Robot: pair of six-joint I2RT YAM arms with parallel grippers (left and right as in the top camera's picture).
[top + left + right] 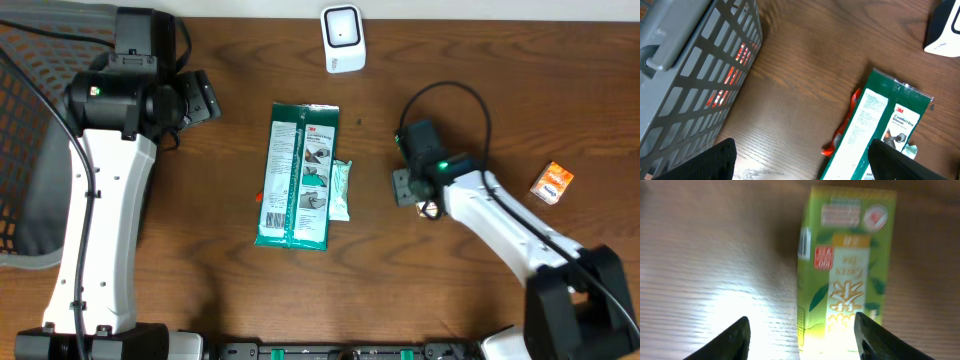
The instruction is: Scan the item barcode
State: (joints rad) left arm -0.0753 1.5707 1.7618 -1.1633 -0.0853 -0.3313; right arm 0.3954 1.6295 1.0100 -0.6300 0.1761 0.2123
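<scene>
A green tea box [845, 270] lies flat on the wooden table, seen close up in the right wrist view. My right gripper [802, 342] stands open just short of it, and the box's near end sits closer to the right finger without being gripped. From overhead the box [341, 190] is mostly hidden under the right gripper, well to the right of a green glove package [297, 175]. The white scanner [342, 38] stands at the table's far edge. My left gripper [805, 162] is open and empty, hovering left of the package [880, 135].
A grey mesh basket [690, 75] sits at the table's left side. A small orange box [551, 183] lies at the far right. A red wrapper [842, 127] peeks out from under the glove package's left edge.
</scene>
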